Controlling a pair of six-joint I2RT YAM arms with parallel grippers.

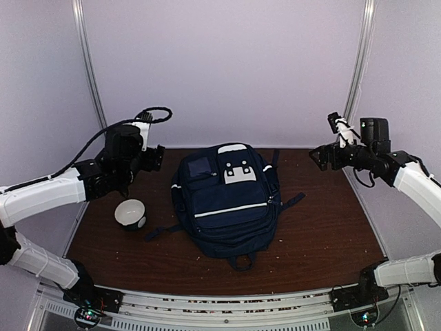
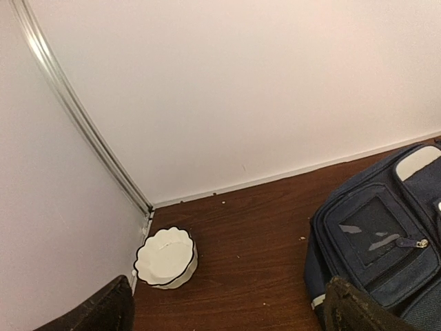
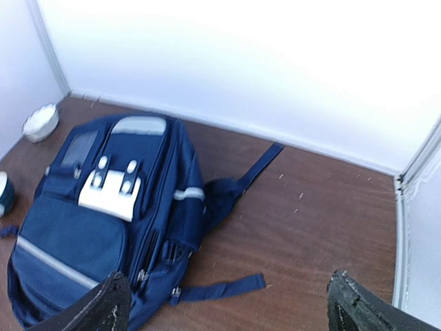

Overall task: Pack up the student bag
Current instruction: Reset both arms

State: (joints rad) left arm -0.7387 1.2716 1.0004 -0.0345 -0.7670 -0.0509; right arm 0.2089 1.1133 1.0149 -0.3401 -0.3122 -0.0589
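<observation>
The student bag (image 1: 226,200) lies flat in the middle of the table, front side up, with its top toward the front of the table. It is navy with white stripes and a white patch, and its zips look shut. The left wrist view catches its lower corner (image 2: 386,241), while the right wrist view takes in the whole bag (image 3: 103,214). My left gripper (image 1: 156,157) hangs open above the back left of the table, left of the bag (image 2: 227,314). At the back right my right gripper (image 1: 318,157) also hangs open with nothing in it (image 3: 227,310).
A white scalloped bowl (image 2: 165,257) sits in the back left corner by the wall (image 3: 41,121). A dark bowl with a white inside (image 1: 130,212) stands left of the bag. Loose bag straps (image 3: 227,289) lie on the brown table (image 1: 331,234) right of the bag.
</observation>
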